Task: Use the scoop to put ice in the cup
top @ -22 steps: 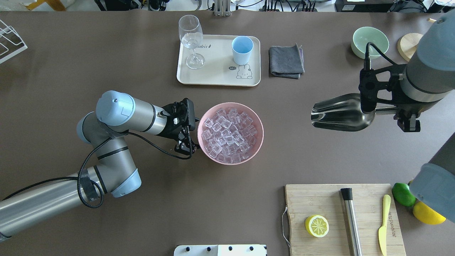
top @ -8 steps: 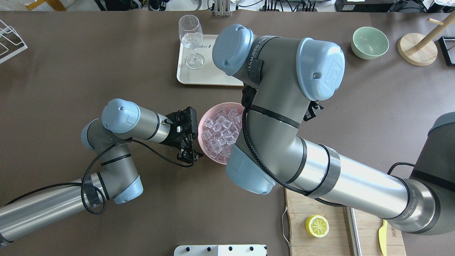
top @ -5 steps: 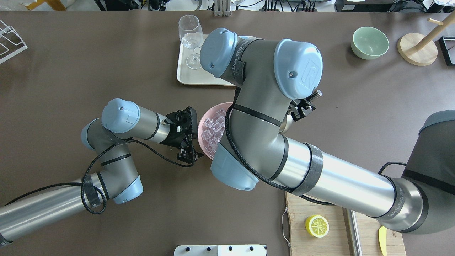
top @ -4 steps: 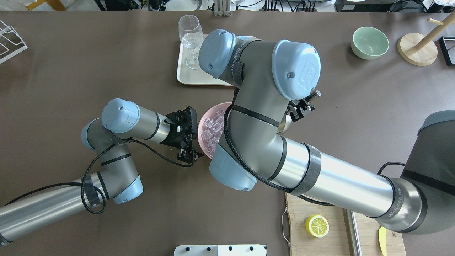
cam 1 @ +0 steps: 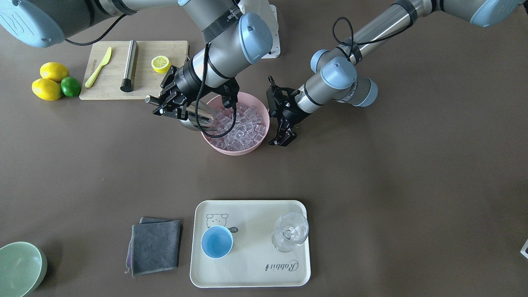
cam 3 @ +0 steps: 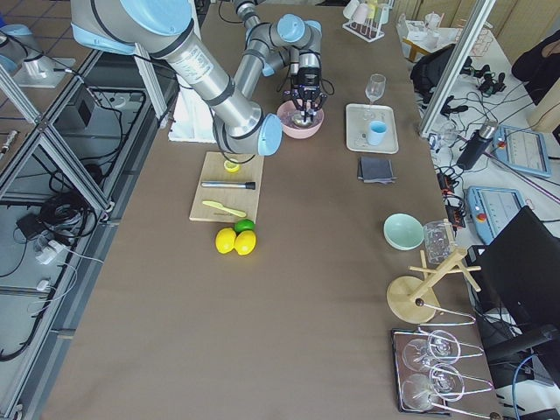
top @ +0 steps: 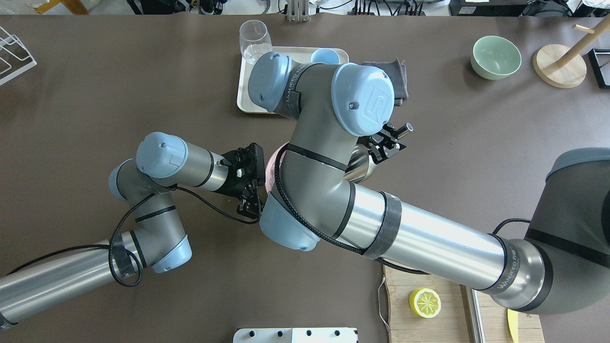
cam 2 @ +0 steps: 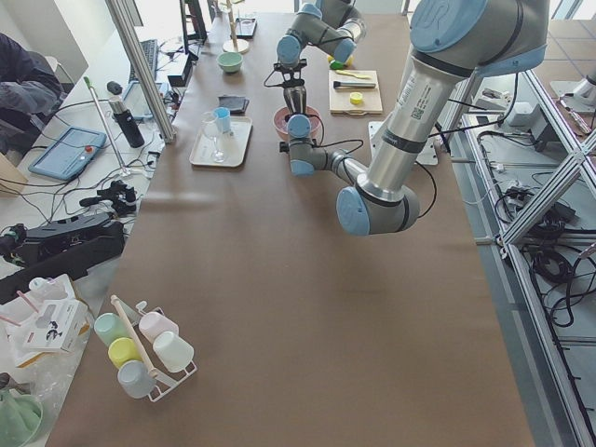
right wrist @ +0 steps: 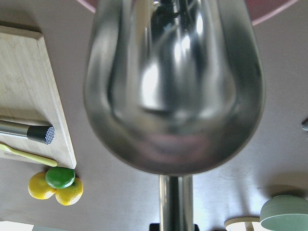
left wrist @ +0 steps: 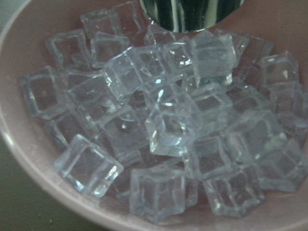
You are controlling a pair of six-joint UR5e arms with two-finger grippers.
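Whereas the overhead view half a second ago left a strip of the ice [left wrist: 168, 120] showing, the right arm has now swung further across and hides nearly all of the pink bowl [cam 1: 235, 151]. The right gripper [cam 1: 168, 104] is clamped on the handle of the scoop [right wrist: 173, 96]. Its trough is tipped down over the bowl's rim on the cutting-board side, with the mouth against the heaped cubes. Almost three seconds ago the scoop hung well off to the side, over bare table. The left gripper [cam 1: 282, 138] sits just beside the opposite rim, where it was a second ago. Its jaws are wide parted, not pinching the rim. The cup [cam 1: 216, 242] stands upright and empty on the tray [cam 1: 251, 273], beside the stemmed glass [cam 1: 290, 236] and well apart from the bowl.
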